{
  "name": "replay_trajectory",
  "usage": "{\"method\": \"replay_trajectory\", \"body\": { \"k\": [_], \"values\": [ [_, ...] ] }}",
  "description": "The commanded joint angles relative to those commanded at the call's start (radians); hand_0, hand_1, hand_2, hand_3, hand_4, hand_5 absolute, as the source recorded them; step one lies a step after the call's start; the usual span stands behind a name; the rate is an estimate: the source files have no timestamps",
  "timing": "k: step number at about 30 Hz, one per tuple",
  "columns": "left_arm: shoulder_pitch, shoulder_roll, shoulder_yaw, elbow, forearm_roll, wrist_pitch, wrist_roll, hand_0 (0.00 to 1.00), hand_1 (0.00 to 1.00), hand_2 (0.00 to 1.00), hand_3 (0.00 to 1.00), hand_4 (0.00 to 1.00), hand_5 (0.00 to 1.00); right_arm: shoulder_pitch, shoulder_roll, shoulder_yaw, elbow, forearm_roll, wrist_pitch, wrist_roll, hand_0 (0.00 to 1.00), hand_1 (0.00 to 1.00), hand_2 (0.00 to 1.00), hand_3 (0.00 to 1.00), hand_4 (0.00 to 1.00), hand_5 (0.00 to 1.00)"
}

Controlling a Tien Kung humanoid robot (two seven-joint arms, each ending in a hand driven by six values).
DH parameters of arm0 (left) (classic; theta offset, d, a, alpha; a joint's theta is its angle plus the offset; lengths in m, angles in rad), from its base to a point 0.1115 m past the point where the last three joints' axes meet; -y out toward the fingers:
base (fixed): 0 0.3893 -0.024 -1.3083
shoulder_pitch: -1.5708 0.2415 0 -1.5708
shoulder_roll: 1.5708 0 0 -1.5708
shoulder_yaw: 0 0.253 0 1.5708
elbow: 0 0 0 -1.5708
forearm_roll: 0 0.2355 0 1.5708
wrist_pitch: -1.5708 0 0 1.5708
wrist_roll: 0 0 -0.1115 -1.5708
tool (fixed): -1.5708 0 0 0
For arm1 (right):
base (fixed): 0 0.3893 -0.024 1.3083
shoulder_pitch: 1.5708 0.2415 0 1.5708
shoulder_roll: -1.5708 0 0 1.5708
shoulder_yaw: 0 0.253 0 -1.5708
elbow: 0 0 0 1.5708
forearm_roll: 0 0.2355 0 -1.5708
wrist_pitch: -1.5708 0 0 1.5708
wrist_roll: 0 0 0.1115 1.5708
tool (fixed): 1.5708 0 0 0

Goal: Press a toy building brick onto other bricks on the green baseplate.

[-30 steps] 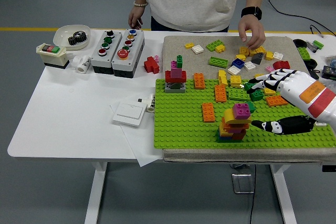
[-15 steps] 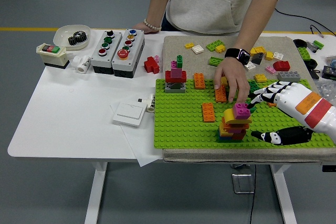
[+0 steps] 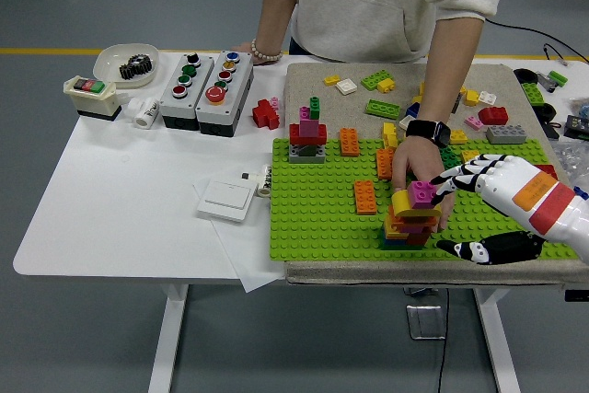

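Magenta brick (image 3: 422, 193) is found seated on top of the small brick stack (image 3: 409, 219) near the front edge of the green baseplate (image 3: 322, 213). Since half a second ago, the person's hand (image 3: 419, 170) has been lowered from above the stack and is now laid against its far side, fingers reaching round towards the right of the tower. Over the same interval the right robot hand (image 3: 465, 213) has been brought in closer; its white fingers (image 3: 460, 172) are spread just beside the magenta brick and its dark thumb (image 3: 479, 248) is extended below, with nothing grasped. Whether the fingertips touch the brick cannot be told. It is judged that the stack is being steadied by the person, and that the pressing is not yet completed. No left arm is seen.
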Motion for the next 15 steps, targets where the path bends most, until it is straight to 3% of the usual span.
{"method": "replay_trajectory", "body": {
  "k": [15],
  "values": [
    [-0.001,0.001,0.001,-0.001,0.000,-0.001,0.000,0.778,0.768,0.738,0.585,0.644,0.660,0.028,0.000,-0.040,0.000,0.008,0.001,-0.004,0.702,0.668,0.712,0.590,0.806,0.479]
  ]
}}
